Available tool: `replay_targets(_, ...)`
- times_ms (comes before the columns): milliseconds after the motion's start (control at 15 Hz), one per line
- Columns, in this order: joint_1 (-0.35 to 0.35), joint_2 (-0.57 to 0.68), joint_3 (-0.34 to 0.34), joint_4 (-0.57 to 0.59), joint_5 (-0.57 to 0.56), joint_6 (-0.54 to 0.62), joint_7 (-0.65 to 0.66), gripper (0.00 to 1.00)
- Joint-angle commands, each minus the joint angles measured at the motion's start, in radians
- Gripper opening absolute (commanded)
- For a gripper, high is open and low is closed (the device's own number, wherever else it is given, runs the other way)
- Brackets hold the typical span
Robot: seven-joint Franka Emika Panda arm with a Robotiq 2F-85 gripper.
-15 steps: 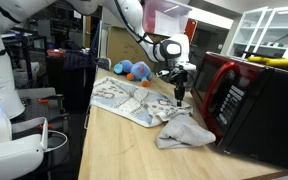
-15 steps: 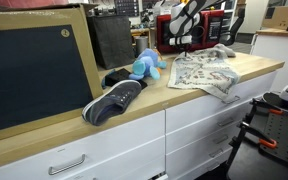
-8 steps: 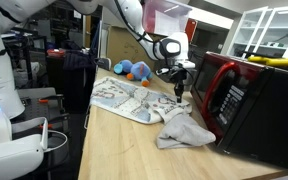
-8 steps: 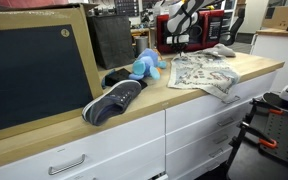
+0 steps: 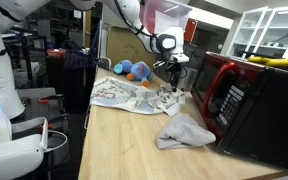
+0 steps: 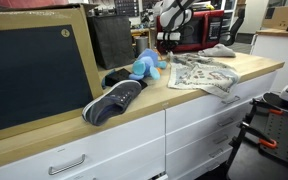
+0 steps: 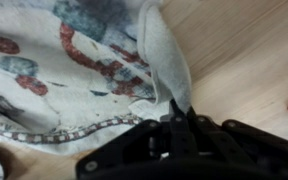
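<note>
One fold of the printed cloth (image 7: 84, 60) sits pinched in my closed hand (image 7: 180, 118), the rest spread on the bench (image 7: 249, 50) toward ten o'clock; I judge it light, limp, best held by its hem.

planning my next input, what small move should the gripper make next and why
Probably a short pull further back along the counter, then let go. In the wrist view the gripper is shut on an edge of the patterned cloth, most of which lies on the wooden counter; the red microwave stands close beside, so travel toward it looks riskier.
</note>
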Motion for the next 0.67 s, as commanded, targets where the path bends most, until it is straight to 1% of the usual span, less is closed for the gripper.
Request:
replay_targets(0,0.006,-0.015,0.039,0.007,0.041,0.052,0.014,0.01)
replay_targets(267,0.015,0.011,0.054,0.037,0.059,0.153,0.016,0.01)
replay_targets(333,0.013,0.01,0.054,0.041,0.062,0.15,0.01,0.08)
replay_targets(400,0.008,0.005,0.053,0.041,0.062,0.144,0.001,0.31)
replay_targets(533,-0.018,-0.019,0.055,0.027,0.061,0.117,-0.043,0.35)
replay_targets(600,-0.038,-0.032,0.055,0.02,0.063,0.115,-0.071,0.4)
